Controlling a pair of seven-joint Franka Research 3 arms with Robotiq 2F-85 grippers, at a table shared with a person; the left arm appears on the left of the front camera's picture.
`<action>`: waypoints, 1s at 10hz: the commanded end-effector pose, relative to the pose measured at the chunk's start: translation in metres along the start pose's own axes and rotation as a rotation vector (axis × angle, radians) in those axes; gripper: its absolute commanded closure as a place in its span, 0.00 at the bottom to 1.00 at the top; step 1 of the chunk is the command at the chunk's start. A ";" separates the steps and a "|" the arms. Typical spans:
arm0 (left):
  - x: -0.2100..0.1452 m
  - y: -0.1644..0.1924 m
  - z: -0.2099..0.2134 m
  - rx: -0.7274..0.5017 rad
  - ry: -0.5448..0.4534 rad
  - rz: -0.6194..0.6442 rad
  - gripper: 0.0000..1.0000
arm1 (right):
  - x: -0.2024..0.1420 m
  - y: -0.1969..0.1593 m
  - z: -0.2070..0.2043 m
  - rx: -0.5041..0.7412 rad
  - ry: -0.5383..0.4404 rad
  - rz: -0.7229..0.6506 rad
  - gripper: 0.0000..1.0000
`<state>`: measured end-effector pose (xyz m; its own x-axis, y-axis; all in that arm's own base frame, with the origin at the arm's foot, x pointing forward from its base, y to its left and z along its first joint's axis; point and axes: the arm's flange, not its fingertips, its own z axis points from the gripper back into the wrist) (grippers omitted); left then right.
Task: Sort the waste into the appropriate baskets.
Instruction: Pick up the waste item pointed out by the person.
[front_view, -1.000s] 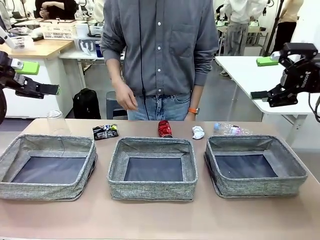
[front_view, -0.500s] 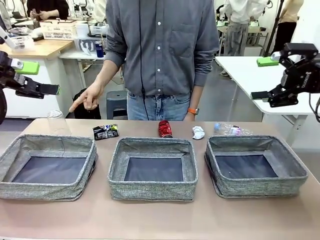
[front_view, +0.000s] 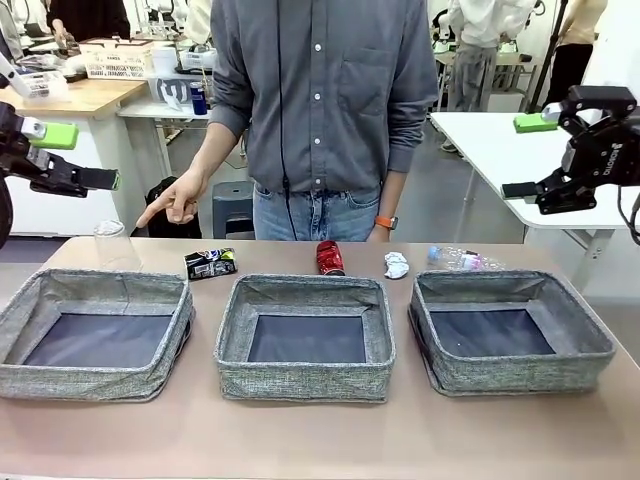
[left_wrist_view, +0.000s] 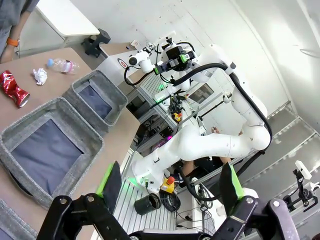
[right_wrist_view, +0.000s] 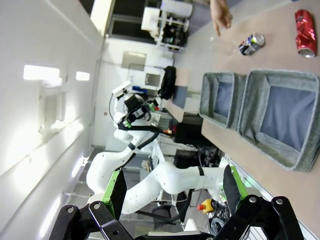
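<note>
Grey woven baskets (front_view: 305, 290), three abreast; red can (front_view: 329, 257) behind. I note left gripper (front_view: 85, 158), right gripper (front_view: 525, 156): fingers apart.

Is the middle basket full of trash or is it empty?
Empty. The dark bottom of the middle basket is bare, and the crushed red can lies outside it on the table, just behind its far rim.

The person's hand (front_view: 180, 200), which hangs loosely by the waist a second ago, is now swung out to the robot's left of the body. Its forefinger points down and leftward, beyond the far edge of the table (front_view: 300, 440), toward the end where the cup (front_view: 112, 243) stands. The forearm (front_view: 214, 160) angles out with it.
</note>
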<state>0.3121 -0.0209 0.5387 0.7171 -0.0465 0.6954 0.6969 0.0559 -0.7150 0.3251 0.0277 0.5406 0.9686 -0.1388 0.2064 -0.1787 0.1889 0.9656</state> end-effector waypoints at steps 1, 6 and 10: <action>0.002 0.000 -0.002 -0.020 -0.016 -0.026 0.00 | 0.003 0.002 -0.003 0.026 -0.007 0.011 0.00; 0.035 0.013 0.045 0.608 0.285 -0.824 0.00 | 0.003 0.002 -0.003 0.026 -0.007 0.011 0.00; 0.042 0.010 0.072 0.449 0.239 -0.655 0.00 | 0.003 0.002 -0.003 0.026 -0.007 0.011 0.00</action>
<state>0.3589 0.0815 0.5570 0.0750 -0.4500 0.8899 0.9091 0.3975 0.1244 0.3255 0.0284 0.5398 0.9693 -0.1373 0.2042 -0.1766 0.1894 0.9659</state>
